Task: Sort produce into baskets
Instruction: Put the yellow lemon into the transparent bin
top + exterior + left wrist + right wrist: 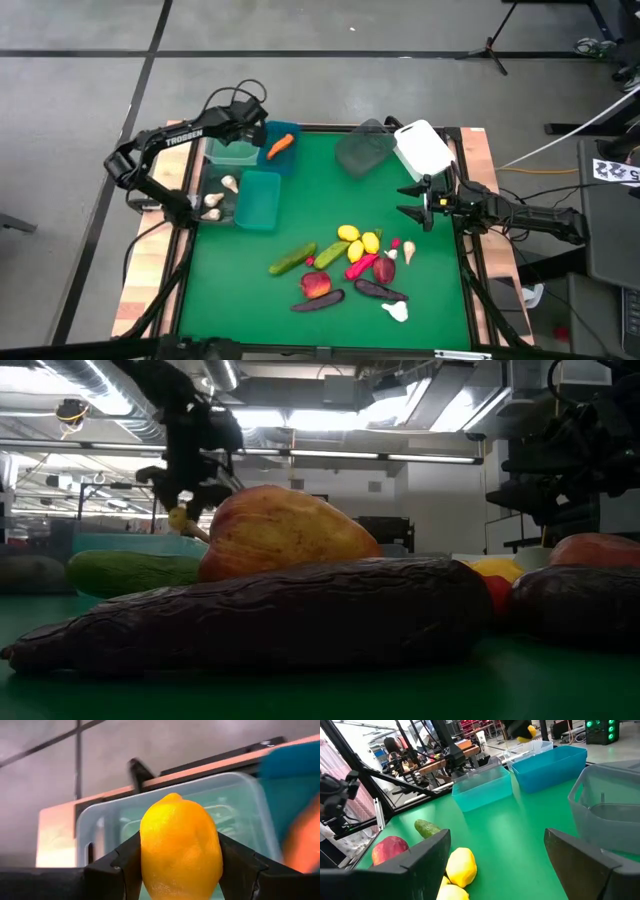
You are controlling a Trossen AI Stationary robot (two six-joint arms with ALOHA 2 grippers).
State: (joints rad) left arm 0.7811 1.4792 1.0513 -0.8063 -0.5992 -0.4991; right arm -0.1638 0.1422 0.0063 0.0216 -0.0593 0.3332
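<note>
My left gripper (250,130) hangs over the far left corner, shut on a yellow lemon (181,845). It is above the clear green basket (232,152), which lies just beyond the lemon in the left wrist view (240,805). An orange carrot (281,144) lies in the blue basket (292,160). The teal basket (258,200) stands nearer. More produce lies on the green mat: lemons (356,240), cucumbers (292,260), an apple (316,285), eggplants (380,291). My right gripper (420,200) waits open at the right edge. My left gripper pinches the lemon by its two opposite sides (147,855) between the two fingers (125,865). The fingers slant downward. The lemon is lifted clear above the clear green basket, one pointed end (172,796) showing beyond the fingers.
The grey translucent basket (362,150) and the white basket (422,148) stand at the far right. Garlic bulbs (215,200) lie left of the teal basket; others (397,312) lie by the pile. Bare mat lies between the baskets and the pile.
</note>
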